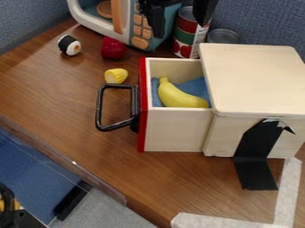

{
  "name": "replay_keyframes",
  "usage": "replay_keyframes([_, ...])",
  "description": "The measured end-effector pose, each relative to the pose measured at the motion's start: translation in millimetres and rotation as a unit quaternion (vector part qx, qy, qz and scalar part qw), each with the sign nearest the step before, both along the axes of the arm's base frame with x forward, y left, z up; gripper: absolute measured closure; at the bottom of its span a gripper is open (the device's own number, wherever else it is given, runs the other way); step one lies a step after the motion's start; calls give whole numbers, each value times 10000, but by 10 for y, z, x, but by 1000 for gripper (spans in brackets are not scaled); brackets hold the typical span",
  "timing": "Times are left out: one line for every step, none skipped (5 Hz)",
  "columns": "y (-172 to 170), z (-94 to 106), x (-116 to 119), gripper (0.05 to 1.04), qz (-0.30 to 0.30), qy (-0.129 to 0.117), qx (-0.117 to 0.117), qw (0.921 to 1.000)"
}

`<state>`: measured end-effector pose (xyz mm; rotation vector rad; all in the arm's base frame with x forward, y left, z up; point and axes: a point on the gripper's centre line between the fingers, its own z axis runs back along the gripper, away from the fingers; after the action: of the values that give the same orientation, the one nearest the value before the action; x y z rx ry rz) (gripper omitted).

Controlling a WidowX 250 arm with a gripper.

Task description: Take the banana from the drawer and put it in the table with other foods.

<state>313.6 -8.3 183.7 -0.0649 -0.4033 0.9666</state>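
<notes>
We find the gripper [181, 29] at the top edge of the view, above and beyond the drawer [174, 132], with its jaws spread well apart. One jaw stands in front of the toy microwave [92, 15], the other in front of the upper part of the can [186, 39].

We locate the banana [177, 96] inside the drawer, lying on a blue cloth [195, 86]. Its stem end points away from the camera; its other end lies close to the lid-like top of the box [253, 80]. The drawer stands pulled out of the box, its red front [142, 120] and black handle [101, 109] facing left in the view.

On the brown table [71, 107], beyond the handle, we record three foods: a yellow piece of corn [115, 76] near the red front, a red item [113, 48] that appears to be a fruit, and a sushi roll [69, 45] farthest left. The red item lies between the roll and the can, near the microwave.

We note black tape [256, 156] down the side of the box and onto the table, with white tape [288, 191] beside it.
</notes>
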Motion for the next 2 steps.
replay_keyframes([2,-88,-2,85,46,122,3,9999])
replay_keyframes([-10,-203,-28,85,462,67,-1,9989])
